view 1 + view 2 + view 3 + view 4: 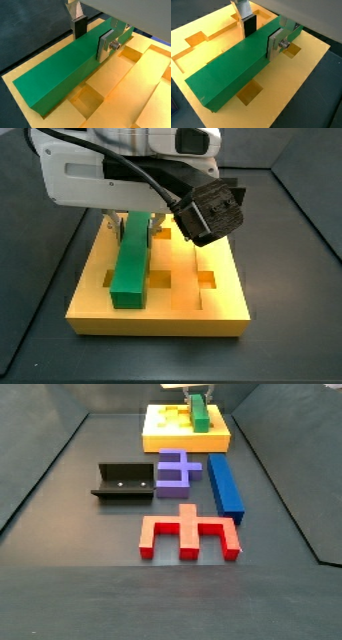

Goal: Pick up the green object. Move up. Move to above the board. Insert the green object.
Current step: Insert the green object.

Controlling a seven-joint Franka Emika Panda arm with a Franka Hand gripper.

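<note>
My gripper (92,37) is shut on the green object (63,70), a long plain green bar, gripping it near its middle with a finger on each long side. The bar lies lengthwise over the board (133,85), an orange-yellow slab with grooves and square holes, very close to its top; I cannot tell whether it touches. Both wrist views show this; the gripper (261,37), bar (231,70) and board (211,30) are also in the second one. In both side views the bar (134,258) (198,412) runs along the board (160,318) (167,429) under the gripper (138,220) (194,392).
On the dark floor in front of the board lie a blue bar (225,484), a purple block (178,469) and a red comb-shaped block (190,532). The fixture (123,481) stands left of the purple block. Dark walls enclose the floor.
</note>
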